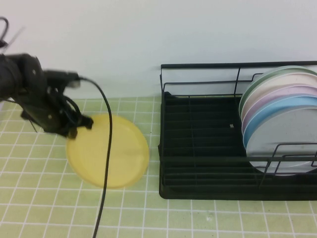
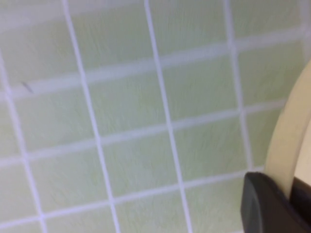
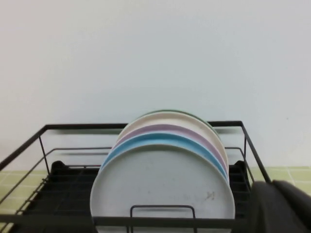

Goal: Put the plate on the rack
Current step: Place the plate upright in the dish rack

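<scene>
Left pincer (image 1: 83, 123) pinching rim of yellow plate (image 1: 111, 153), grasp step seemingly done; right pincer (image 3: 281, 206) pressed together, facing dish rack (image 1: 198, 193); next: lift, tilt upright, slot beside racked plates (image 1: 285, 134).

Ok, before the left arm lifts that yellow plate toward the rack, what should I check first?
1. Left gripper shut on the yellow plate at its left rim: ok.
2. Open slots in the rack, left of the standing plates: ok.
3. Yellow plate apart from the rack: ok.
4. Cable off the plate: not ok, it drapes across.
5. Right gripper shut, facing the rack, out of the path: cannot tell.
</scene>
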